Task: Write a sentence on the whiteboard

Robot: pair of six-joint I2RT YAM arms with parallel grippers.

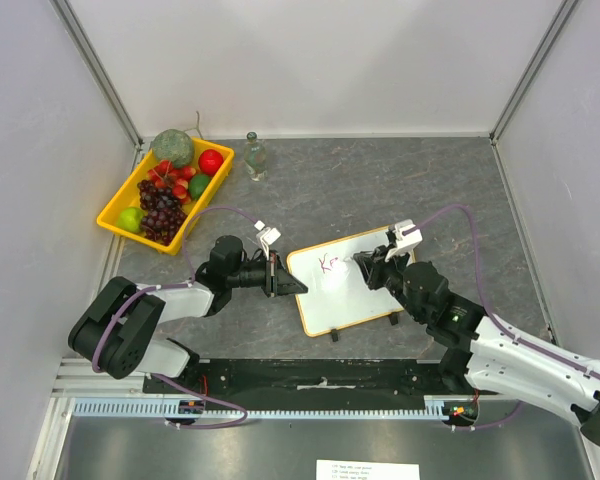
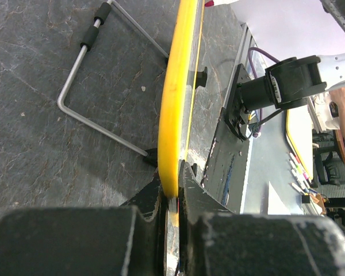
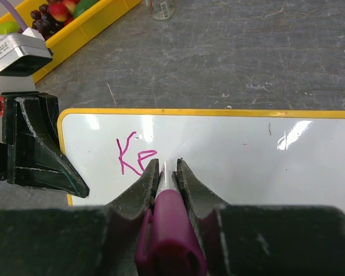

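The whiteboard [image 1: 352, 293] stands tilted on the grey table, white with a yellow frame. Pink letters "Ke" [image 1: 329, 263] are on its left part and show in the right wrist view [image 3: 135, 154]. My left gripper [image 1: 276, 274] is shut on the board's left edge [image 2: 173, 115], seen edge-on in the left wrist view, jaws clamping the yellow frame. My right gripper [image 1: 368, 262] is shut on a pink marker [image 3: 170, 221], its tip down on the whiteboard [image 3: 247, 155] just right of the letters.
A yellow tray [image 1: 110, 214] of fruit sits at the back left, and a small glass bottle [image 1: 255, 157] stands behind the board. A wire stand [image 2: 98, 75] props up the board. White walls enclose the table.
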